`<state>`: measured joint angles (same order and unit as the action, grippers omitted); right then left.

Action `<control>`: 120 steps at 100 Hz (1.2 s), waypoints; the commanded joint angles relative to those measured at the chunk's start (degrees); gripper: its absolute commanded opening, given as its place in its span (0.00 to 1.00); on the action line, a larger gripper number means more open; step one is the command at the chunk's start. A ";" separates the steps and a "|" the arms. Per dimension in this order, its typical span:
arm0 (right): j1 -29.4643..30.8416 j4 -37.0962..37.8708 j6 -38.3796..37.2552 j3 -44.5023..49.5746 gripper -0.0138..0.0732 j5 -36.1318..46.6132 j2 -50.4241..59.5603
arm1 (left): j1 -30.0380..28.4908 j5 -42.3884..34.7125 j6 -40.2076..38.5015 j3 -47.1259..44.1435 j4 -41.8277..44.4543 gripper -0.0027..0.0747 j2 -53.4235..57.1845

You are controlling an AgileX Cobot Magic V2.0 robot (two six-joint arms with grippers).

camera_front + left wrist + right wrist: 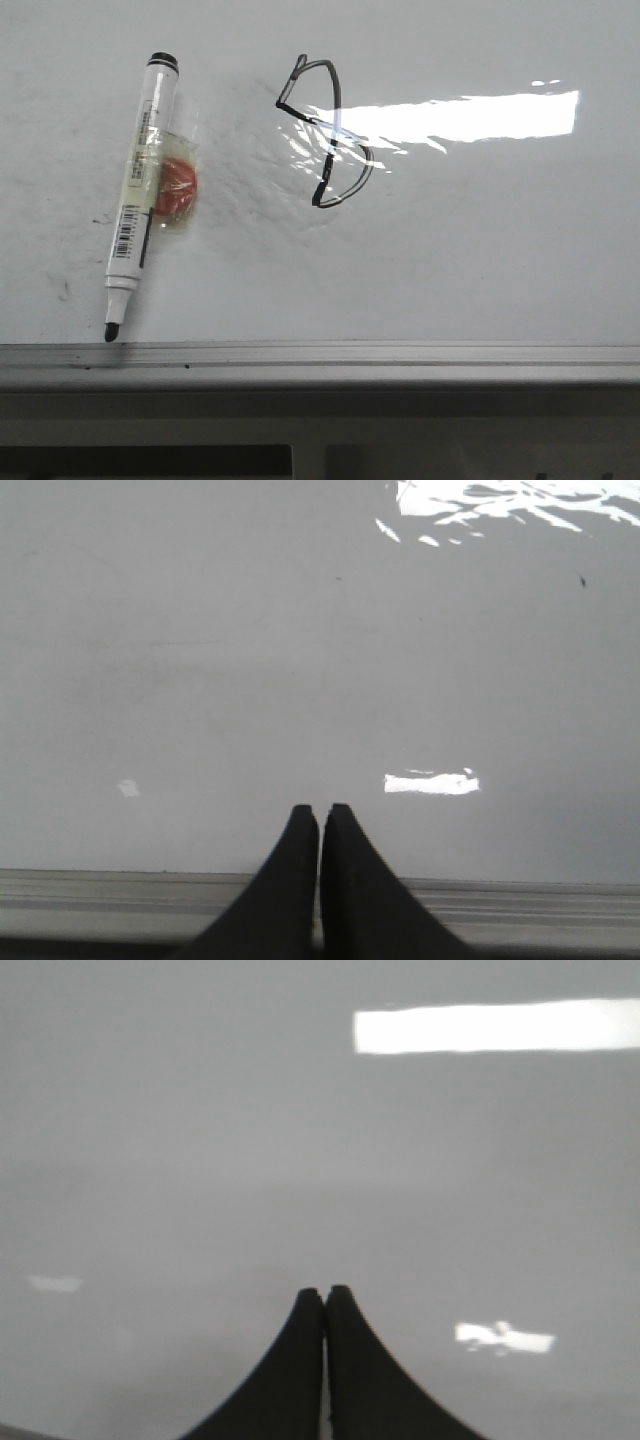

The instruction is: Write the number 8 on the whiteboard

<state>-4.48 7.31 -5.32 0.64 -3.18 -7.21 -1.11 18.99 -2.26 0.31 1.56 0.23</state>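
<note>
The whiteboard fills nearly the whole front view, glossy white, with a bright bar of glare across its upper right part and a grey metal edge rail running along its near side. The number 8 is drawn in thin black line a little left of the board's middle, well above the rail; its upper loop is angular, its lower loop rounded, and the figure leans (the glare cuts straight through its waist, so part of the line is washed out there). The film around the figure looks slightly wrinkled.

Left of the number 8, well apart from it, a marker pen lies flat on the whiteboard, uncapped, its black tip pointing down toward the rail and almost touching it, its black-ringed rear end pointing away. Pressed against the pen's right side sits a small red-orange round piece under a patch of clear tape. A few dark specks mark the board left of the pen.

In the left wrist view, the left gripper hovers over bare whiteboard near the rail, its black jaws pressed together with nothing between them. In the right wrist view, the right gripper hangs over plain board too, its jaws likewise together and holding nothing. Neither gripper appears in the front view.
</note>
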 commanded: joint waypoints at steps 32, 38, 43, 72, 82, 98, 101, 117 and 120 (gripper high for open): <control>15.78 -7.31 10.12 0.73 0.09 -3.55 6.17 | -0.21 -2.73 -0.73 -2.20 0.07 0.01 1.59; 17.03 -7.31 10.12 0.73 0.09 -6.96 8.04 | -0.21 -2.73 -0.73 -2.20 0.07 0.01 1.59; 17.29 -7.31 10.12 0.73 0.09 -10.07 9.21 | -0.21 -2.73 -0.73 -2.20 0.07 0.01 1.59; 17.29 -7.31 7.66 0.73 0.09 -14.22 8.99 | -0.21 -2.73 -0.73 -2.20 0.07 0.01 1.59; 17.29 -7.31 7.58 0.73 0.09 -14.22 8.99 | -0.21 -2.73 -0.73 -2.20 0.07 0.01 1.59; 17.29 -7.31 7.58 0.73 0.09 -14.22 8.99 | -0.21 -2.73 -0.73 -2.20 0.07 0.01 1.59; 17.29 -7.31 7.58 0.73 0.09 -14.22 8.99 | -0.21 -2.73 -0.73 -2.20 0.07 0.01 1.59; 17.29 -7.31 7.58 0.73 0.09 -14.22 8.99 | -0.21 -2.73 -0.73 -2.20 0.07 0.01 1.59; 17.29 -7.31 7.58 0.73 0.09 -14.22 8.99 | -0.21 -2.73 -0.73 -2.20 0.07 0.01 1.59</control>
<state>12.53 0.00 2.40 0.54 -18.63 0.55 -1.11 18.99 -2.26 0.31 1.56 0.23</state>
